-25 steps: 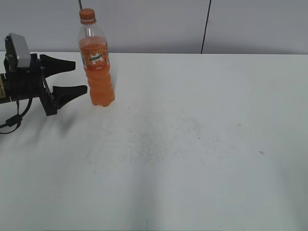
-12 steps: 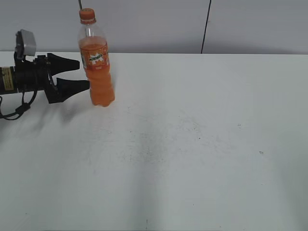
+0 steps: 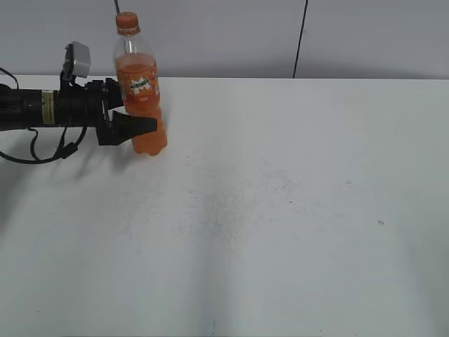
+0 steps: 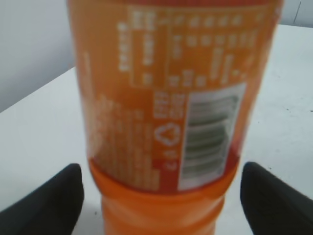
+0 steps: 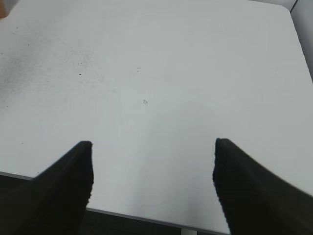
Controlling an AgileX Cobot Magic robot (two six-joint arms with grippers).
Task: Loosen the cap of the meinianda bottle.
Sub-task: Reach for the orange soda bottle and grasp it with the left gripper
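The meinianda bottle (image 3: 142,98), cap (image 3: 126,20) on, is straddled by the wide-spread left gripper (image 3: 144,116) from nine o'clock, untouched.

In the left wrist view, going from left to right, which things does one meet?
left finger → the meinianda bottle → right finger, all over the white table.

One meinianda bottle (image 3: 142,98) — one cap (image 3: 126,21) — two hands: left hand (image 3: 140,121), right hand (image 5: 152,172).
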